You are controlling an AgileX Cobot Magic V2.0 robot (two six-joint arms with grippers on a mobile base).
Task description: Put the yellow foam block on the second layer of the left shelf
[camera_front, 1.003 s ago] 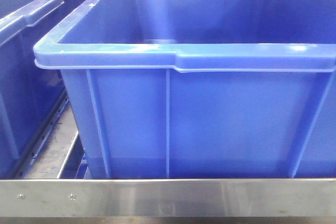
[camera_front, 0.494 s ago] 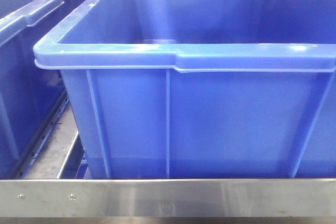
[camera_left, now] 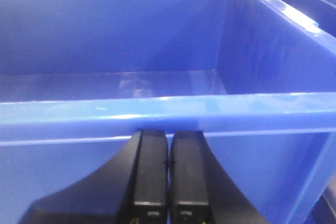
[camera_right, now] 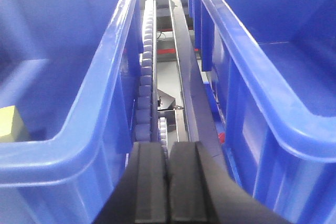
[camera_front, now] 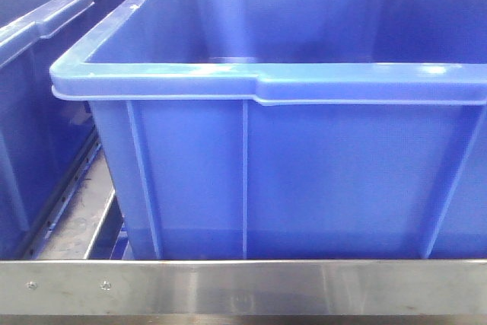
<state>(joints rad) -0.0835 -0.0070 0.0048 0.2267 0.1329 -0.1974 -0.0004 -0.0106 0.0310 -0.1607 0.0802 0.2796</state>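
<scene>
Right wrist view, nearest first: the right gripper [camera_right: 168,192] sits at 6 o'clock, its two black fingers pressed together with nothing between them. Just ahead of it a roller track [camera_right: 148,77] and a metal rail [camera_right: 184,66] run away toward 12 o'clock, squeezed between two blue bins. In the left-hand bin [camera_right: 89,129], down at 9 o'clock, there's the yellow foam block [camera_right: 11,123], only a corner of it showing at the frame edge, resting on the bin floor behind the near rim. The right-hand bin [camera_right: 262,77] fills the 3 o'clock side.

Left wrist view: the left gripper [camera_left: 168,177] at 6 o'clock, fingers closed flat against each other, empty, right up near the rim of a blue crate [camera_left: 168,108] whose glossy floor stretches off toward 12.

Front view: a steel shelf bar [camera_front: 243,285] across 6 o'clock, a big blue tote [camera_front: 304,173] behind it, another tote [camera_front: 38,74] at 9 o'clock.
</scene>
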